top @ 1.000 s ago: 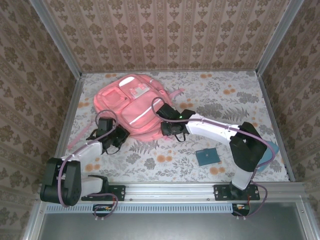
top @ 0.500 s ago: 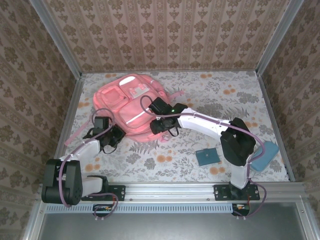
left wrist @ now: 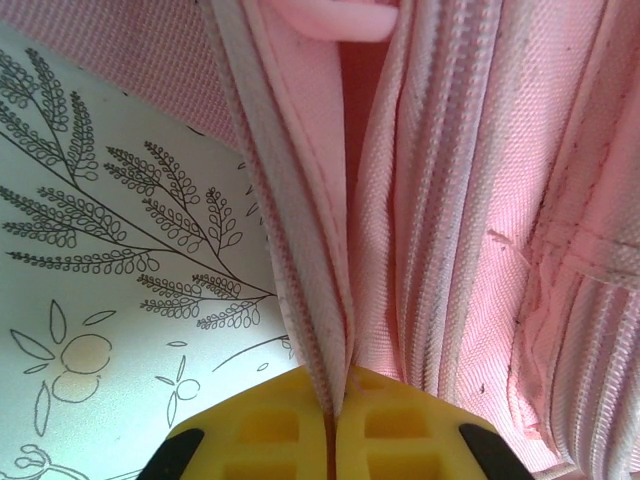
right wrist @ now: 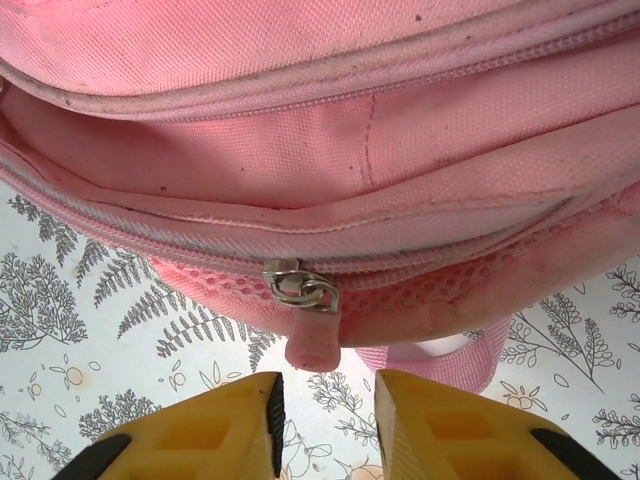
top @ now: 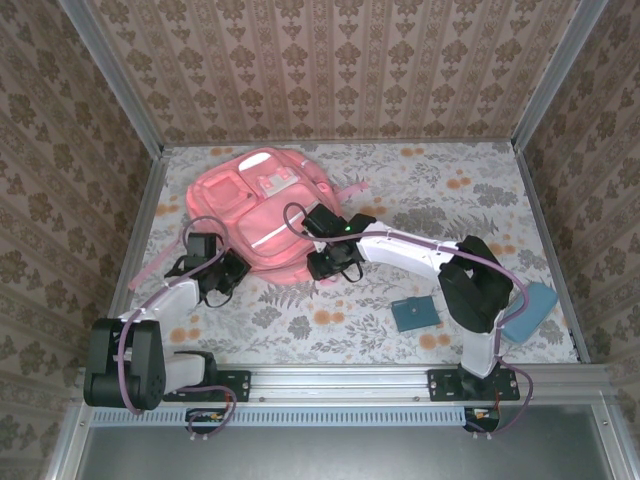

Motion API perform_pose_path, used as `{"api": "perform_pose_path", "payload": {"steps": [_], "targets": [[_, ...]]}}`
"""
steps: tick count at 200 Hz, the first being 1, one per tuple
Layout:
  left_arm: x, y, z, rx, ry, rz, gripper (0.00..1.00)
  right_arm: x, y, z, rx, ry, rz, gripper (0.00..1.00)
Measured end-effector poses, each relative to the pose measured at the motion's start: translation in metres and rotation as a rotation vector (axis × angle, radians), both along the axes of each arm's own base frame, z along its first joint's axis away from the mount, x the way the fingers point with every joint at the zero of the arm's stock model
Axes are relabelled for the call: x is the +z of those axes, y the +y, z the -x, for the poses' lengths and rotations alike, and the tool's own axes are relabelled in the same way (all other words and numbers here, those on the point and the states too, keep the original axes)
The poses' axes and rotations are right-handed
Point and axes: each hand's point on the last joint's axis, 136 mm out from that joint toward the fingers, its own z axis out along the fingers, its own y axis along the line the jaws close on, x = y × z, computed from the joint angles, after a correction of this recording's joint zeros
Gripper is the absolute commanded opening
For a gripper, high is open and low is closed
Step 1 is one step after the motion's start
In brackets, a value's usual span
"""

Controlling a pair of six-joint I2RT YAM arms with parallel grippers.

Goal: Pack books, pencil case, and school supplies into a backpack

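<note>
right fingers shifted along woven pink backpack.

Salmon-pink backpack, pale floral table, seemingly teal book

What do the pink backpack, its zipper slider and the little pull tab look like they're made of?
Salmon-pink fabric backpack: woven synthetic cloth, probably, matte; weave and stitched seams show. Small silver zipper slider: looks like metal, shiny with bright glints. Rounded pink pull tab: smooth, slightly glossy, likely rubber or soft plastic.
</note>
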Motion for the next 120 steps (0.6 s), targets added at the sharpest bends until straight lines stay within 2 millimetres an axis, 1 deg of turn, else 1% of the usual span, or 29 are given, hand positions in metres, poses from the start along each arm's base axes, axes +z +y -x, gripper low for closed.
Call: {"api": "perform_pose_path", "payload": {"steps": [28,58,77,106,120], "targets": [[0.0,0.0,0.0,0.0,0.0,0.001,0.06,0.0,0.002,-0.001,0.001,-0.004,0.001,0.34],[0.001,0.0,0.0,0.001,0.001,0.004,0.06,0.003,0.007,-0.009,-0.004,-0.024,-0.003,0.35],[0.001,0.0,0.0,0.0,0.002,0.006,0.06,0.001,0.009,-0.013,-0.007,-0.027,0.002,0.35],[0.001,0.0,0.0,0.0,0.002,0.007,0.06,-0.007,0.011,-0.016,-0.01,-0.021,0.017,0.31],[0.001,0.0,0.0,0.001,0.002,0.006,0.06,-0.009,0.011,-0.017,-0.011,-0.021,0.022,0.24]]}}
